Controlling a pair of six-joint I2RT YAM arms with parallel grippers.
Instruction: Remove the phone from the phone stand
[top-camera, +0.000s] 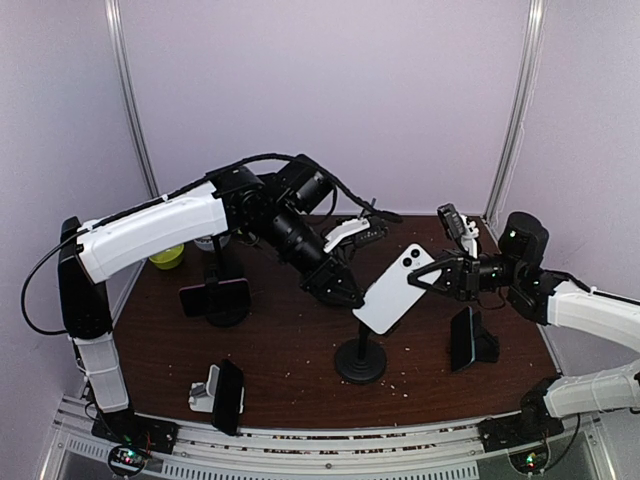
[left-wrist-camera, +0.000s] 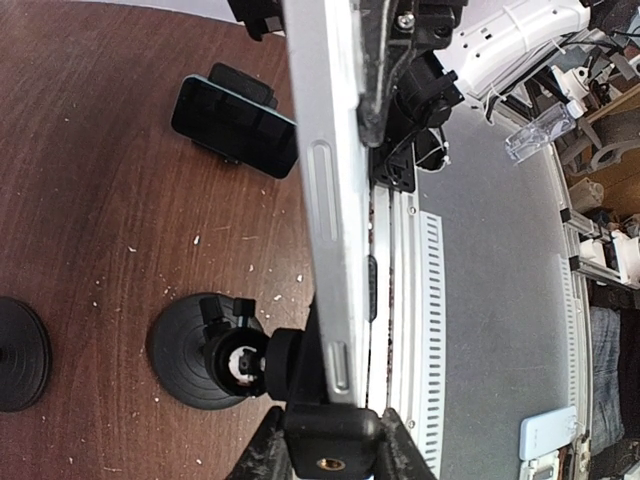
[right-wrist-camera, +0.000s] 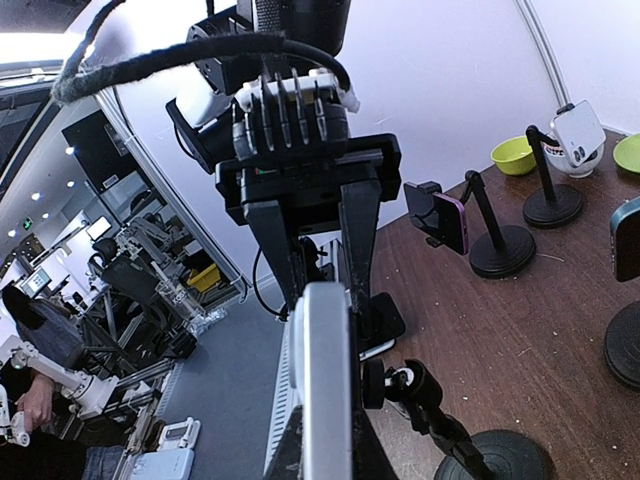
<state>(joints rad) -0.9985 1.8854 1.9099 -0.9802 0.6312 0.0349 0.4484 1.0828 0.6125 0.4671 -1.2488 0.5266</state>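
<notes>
A white phone (top-camera: 395, 288) sits tilted in the clamp of a black phone stand (top-camera: 360, 362) with a round base at the table's centre. My left gripper (top-camera: 345, 290) is at the phone's lower left end. In the left wrist view it (left-wrist-camera: 330, 455) is shut on the stand's black clamp (left-wrist-camera: 330, 430), with the phone's silver edge (left-wrist-camera: 335, 200) running up from it. My right gripper (top-camera: 432, 277) is shut on the phone's upper right end. In the right wrist view its fingers flank the phone's edge (right-wrist-camera: 325, 380) low in the frame.
A dark phone on a stand (top-camera: 215, 297) is at the left. Another phone in a white holder (top-camera: 230, 395) stands at the front left. A dark phone on a low stand (top-camera: 465, 340) is at the right. A green bowl (top-camera: 167, 256) sits at the back left.
</notes>
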